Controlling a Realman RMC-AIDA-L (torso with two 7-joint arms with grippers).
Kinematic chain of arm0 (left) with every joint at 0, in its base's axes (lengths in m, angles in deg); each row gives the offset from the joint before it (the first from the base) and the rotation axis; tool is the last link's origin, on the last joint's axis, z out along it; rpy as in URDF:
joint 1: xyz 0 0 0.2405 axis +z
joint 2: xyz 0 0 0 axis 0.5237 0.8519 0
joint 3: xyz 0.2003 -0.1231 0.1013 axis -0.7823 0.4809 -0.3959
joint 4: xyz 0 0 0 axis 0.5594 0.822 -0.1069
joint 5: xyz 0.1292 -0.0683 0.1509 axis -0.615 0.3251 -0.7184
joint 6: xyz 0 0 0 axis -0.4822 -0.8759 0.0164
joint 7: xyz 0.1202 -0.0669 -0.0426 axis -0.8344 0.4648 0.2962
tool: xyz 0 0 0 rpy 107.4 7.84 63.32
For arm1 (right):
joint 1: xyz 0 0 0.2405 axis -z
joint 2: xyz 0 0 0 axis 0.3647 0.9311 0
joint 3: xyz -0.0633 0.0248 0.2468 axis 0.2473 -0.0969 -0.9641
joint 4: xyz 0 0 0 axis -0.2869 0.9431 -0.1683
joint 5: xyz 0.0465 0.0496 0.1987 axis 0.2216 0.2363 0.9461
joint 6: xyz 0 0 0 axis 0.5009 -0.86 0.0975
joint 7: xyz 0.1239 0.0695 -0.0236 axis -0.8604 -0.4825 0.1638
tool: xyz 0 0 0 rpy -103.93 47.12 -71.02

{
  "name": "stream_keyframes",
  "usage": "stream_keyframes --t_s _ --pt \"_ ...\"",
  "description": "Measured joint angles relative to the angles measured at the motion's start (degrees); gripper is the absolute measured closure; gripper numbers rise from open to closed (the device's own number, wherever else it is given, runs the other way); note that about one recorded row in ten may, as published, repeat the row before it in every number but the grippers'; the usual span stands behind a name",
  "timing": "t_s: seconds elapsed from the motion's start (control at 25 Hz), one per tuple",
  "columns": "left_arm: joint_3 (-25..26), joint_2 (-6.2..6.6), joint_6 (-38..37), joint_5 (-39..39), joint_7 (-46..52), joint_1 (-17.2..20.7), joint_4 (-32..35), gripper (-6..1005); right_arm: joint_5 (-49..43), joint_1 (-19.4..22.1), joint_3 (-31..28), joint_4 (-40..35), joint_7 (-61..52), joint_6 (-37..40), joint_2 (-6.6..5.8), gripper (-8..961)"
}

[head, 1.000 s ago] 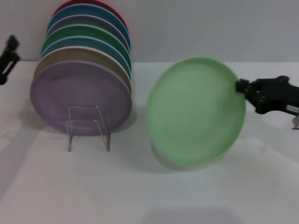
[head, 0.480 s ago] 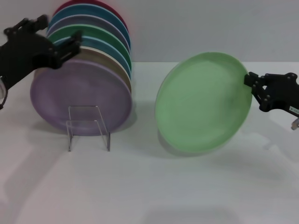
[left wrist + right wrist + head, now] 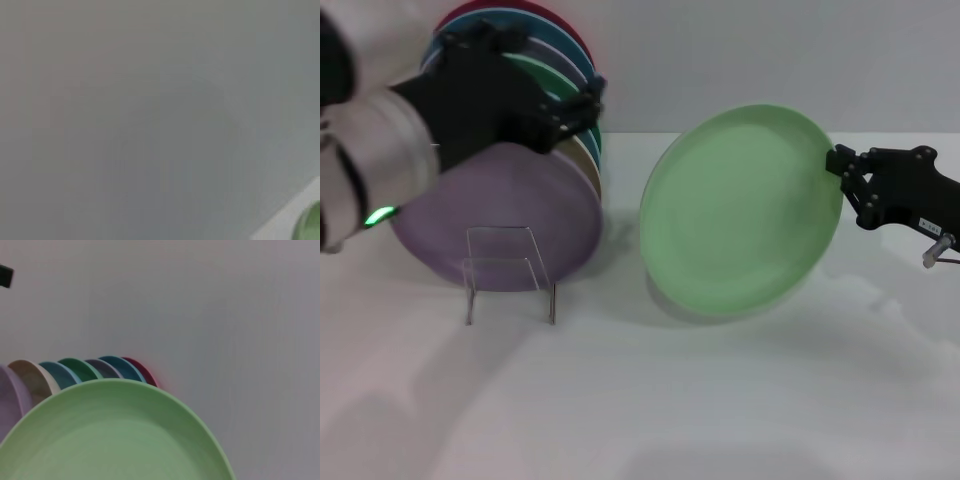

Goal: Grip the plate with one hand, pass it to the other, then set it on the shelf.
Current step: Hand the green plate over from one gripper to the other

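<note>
The plate [image 3: 740, 212] is hanging tilted above the table [image 3: 720, 400], right of the shelf [image 3: 508, 272], with the right gripper [image 3: 840, 172] pinching its right rim between its jaws. The left gripper [image 3: 582, 108] is now reaching in across the racked plates [image 3: 520, 150], jaws spread, having swung in from the left edge, so the handover looks imminent.

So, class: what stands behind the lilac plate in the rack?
Behind the lilac plate stand more plates: cream, teal, green, blue and red rims show. Their faces are covered, partly by the left gripper.
</note>
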Motion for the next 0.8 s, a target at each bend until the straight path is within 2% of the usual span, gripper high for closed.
stream_keyframes --t_s 0.04,0.08,0.12,0.16,0.2,0.24,0.28,0.48,0.8 --pt "0.0 0.00 0.0 0.0 0.0 0.0 0.0 262 0.0 0.0 0.0 0.0 0.0 0.0 0.00 938" --pt "1.3 -2.07 1.6 2.0 -3.5 0.1 0.0 263 0.2 0.0 0.0 -0.2 0.4 -0.2 0.00 938" --pt "4.4 -6.65 5.2 6.0 -11.9 0.8 -0.1 265 0.3 0.1 0.1 -0.4 1.3 -0.4 0.00 938" --pt "4.4 -6.65 5.2 6.0 -11.9 0.8 -0.1 266 0.3 0.1 0.1 -0.4 1.3 -0.4 0.00 938" --pt "5.6 -8.81 7.0 7.1 -15.5 1.2 -0.2 268 0.4 0.3 0.0 -0.5 1.7 -0.7 0.00 938" --pt "6.6 -10.39 8.6 7.8 -18.0 1.5 -0.2 269 0.4 0.5 0.0 -0.6 2.2 -1.0 0.00 938" --pt "7.2 -11.16 9.8 8.4 -19.6 1.6 -0.2 271 0.4 0.6 0.0 -0.7 2.8 -1.4 0.00 938" --pt "8.9 -10.78 14.4 14.7 -21.4 -0.9 -0.1 278 1.2 1.6 -0.3 -0.9 6.1 -3.6 0.05 937" --pt "8.8 -11.16 18.4 15.1 -22.5 -2.7 0.5 291 3.4 1.9 -0.4 -1.9 9.5 -5.4 0.08 936"
